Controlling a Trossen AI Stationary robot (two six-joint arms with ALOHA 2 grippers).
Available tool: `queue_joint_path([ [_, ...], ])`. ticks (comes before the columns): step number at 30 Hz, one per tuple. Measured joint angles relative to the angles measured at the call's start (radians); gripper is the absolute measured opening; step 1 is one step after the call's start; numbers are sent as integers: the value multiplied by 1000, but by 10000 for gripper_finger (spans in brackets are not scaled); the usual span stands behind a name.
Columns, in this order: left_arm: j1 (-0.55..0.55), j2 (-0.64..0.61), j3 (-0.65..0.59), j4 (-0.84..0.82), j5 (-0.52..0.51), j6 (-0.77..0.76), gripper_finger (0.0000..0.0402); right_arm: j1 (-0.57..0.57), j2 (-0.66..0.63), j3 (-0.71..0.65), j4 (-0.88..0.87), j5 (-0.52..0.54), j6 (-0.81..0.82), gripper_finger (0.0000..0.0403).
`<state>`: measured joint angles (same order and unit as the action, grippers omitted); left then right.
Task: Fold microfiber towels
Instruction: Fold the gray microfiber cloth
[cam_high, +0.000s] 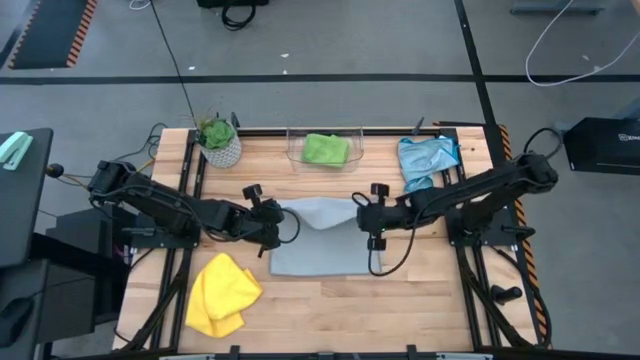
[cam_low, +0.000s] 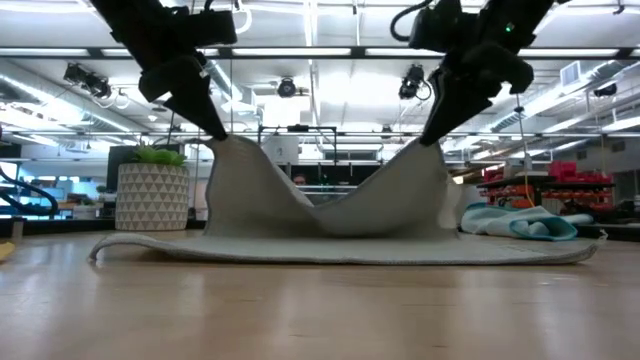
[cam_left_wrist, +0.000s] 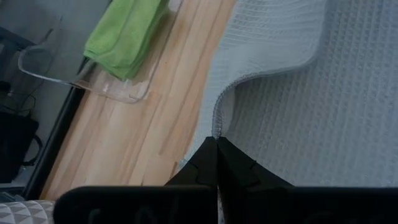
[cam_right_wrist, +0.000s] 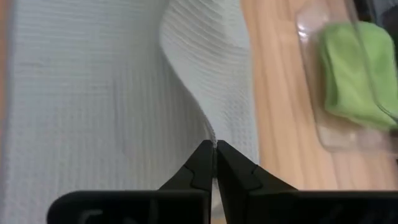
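Observation:
The pale grey towel (cam_high: 318, 238) lies mid-table, its far edge lifted at both corners and sagging between them (cam_low: 330, 205). My left gripper (cam_high: 277, 213) is shut on the far left corner, my right gripper (cam_high: 362, 213) on the far right corner. The green towel (cam_high: 325, 149) lies folded in the clear bin. The yellow towel (cam_high: 222, 292) lies crumpled near the front left. The light blue towel (cam_high: 427, 160) lies crumpled at the far right. My left gripper pinches the grey towel's far left corner (cam_left_wrist: 216, 129) between its two fingertips, coming from above and slanting down. The corner is lifted clear; the near part lies on the table. My right gripper pinches the far right corner (cam_right_wrist: 213, 138) between its two fingertips, from above, slanting down. The corner is raised, the edge between hangs slack.
A clear plastic bin (cam_high: 296, 150) stands at the table's far middle, a potted plant (cam_high: 219, 143) at the far left. Bare wood shows along the near edge (cam_high: 400, 310).

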<state>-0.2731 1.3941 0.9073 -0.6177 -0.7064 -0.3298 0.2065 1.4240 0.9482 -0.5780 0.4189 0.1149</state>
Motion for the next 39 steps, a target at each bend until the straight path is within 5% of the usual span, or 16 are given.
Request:
queue_joint_path([
  [22,-291,0,0,19,-39,-35,4,304,-31,-127,102,199,275,20],
  [39,-388,198,0,68,130,-140,20,429,-30,-163,97,246,376,21],
])
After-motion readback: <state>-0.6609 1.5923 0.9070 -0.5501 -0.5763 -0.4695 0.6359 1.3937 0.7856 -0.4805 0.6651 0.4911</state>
